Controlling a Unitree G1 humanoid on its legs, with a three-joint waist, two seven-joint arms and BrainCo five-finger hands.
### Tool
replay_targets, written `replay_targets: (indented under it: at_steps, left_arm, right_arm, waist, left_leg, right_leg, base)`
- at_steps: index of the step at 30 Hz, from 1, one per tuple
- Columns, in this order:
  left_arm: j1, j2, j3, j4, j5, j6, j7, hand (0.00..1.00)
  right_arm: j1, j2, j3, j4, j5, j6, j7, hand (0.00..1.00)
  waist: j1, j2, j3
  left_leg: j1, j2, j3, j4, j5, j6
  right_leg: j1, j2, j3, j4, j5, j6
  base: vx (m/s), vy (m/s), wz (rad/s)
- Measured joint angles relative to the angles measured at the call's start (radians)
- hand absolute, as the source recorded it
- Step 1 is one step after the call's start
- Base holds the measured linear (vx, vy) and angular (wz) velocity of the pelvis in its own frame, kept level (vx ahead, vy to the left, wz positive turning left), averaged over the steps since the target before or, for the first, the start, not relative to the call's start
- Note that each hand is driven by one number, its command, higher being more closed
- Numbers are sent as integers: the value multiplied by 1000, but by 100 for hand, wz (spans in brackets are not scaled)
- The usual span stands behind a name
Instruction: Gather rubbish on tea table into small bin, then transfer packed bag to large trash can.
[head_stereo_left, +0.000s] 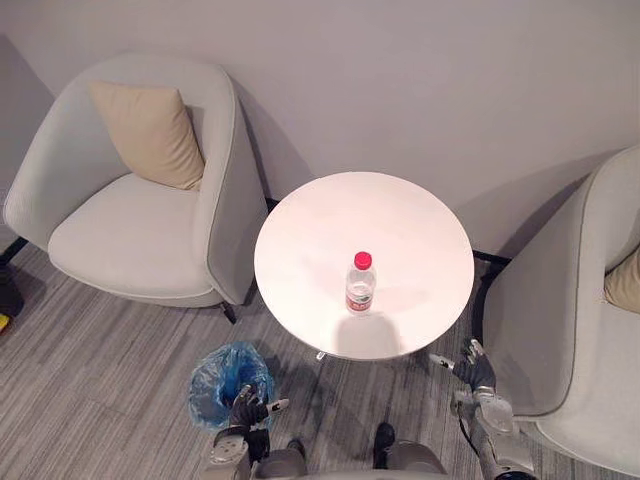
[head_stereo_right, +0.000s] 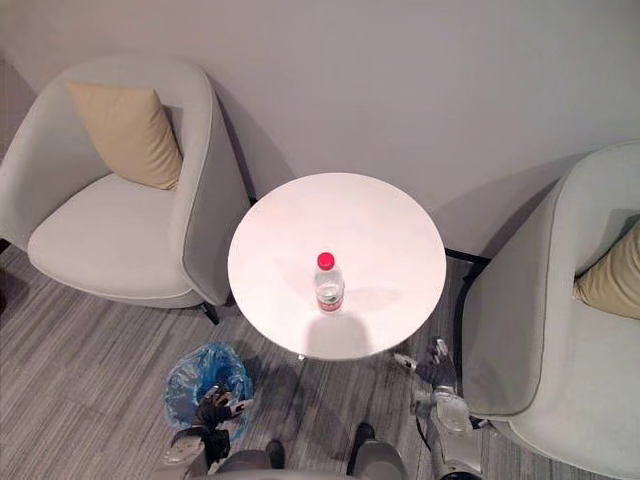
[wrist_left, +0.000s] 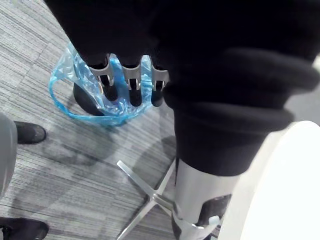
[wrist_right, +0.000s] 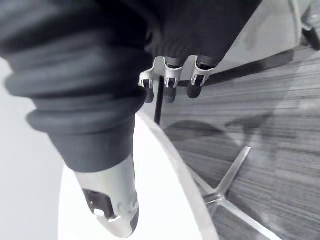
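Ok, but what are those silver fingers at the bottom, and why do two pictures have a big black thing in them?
Those are the hands of a walking robot. The two wide pictures come from cameras in its head, looking down. The two close ones come from cameras on its wrists, so each hand's dark cover sits right in front. On the round white table stands one plastic bottle with a red cap. On the floor sits a small bin lined with a blue bag, with the left hand near it. The right hand is by the table's other side. Both hands are open and hold nothing.
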Motion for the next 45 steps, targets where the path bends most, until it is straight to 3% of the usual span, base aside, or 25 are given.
replay_targets:
  at_steps: [13,20,23,34,45]
  left_arm:
    - [53,1,-1,-8,22,-15,-18,0]
    - [56,0,-1,-8,29,-18,-18,0]
    - [56,0,-1,-9,28,-22,-19,0]
    - [68,-1,1,-14,23,-46,-19,0]
    - [66,-1,1,-41,7,-63,-18,0]
  right_arm:
    - [2,-13,120,-184,-88,-37,33,0]
    - [-29,-15,157,-184,-94,-38,30,0]
    - [-59,-21,165,-183,-95,-38,28,0]
    - [-162,-35,183,-121,-98,-38,-2,0]
    - [-280,-44,182,-48,-83,-38,-39,0]
  waist:
    - [21,-4,-14]
    - [26,4,-30]
    - [46,5,-30]
    - [71,8,-29]
    - [98,19,8]
  left_leg:
    - [-22,-1,-26,-41,25,-2]
    - [-29,-3,-49,-54,36,-5]
    - [-34,-5,-51,-53,36,-5]
    - [-96,-14,-92,-54,51,-3]
    - [-144,-30,-123,-63,89,-10]
  right_leg:
    - [7,-3,-26,-54,31,4]
    - [3,-5,-55,-66,30,4]
    - [2,-3,-60,-70,30,4]
    - [-19,-11,-105,-87,33,6]
    - [-53,-29,-147,-86,37,5]
  base:
    - [-57,-11,6]
    - [68,-11,11]
    - [49,-9,3]
    - [-21,-1,13]
    - [-3,0,13]
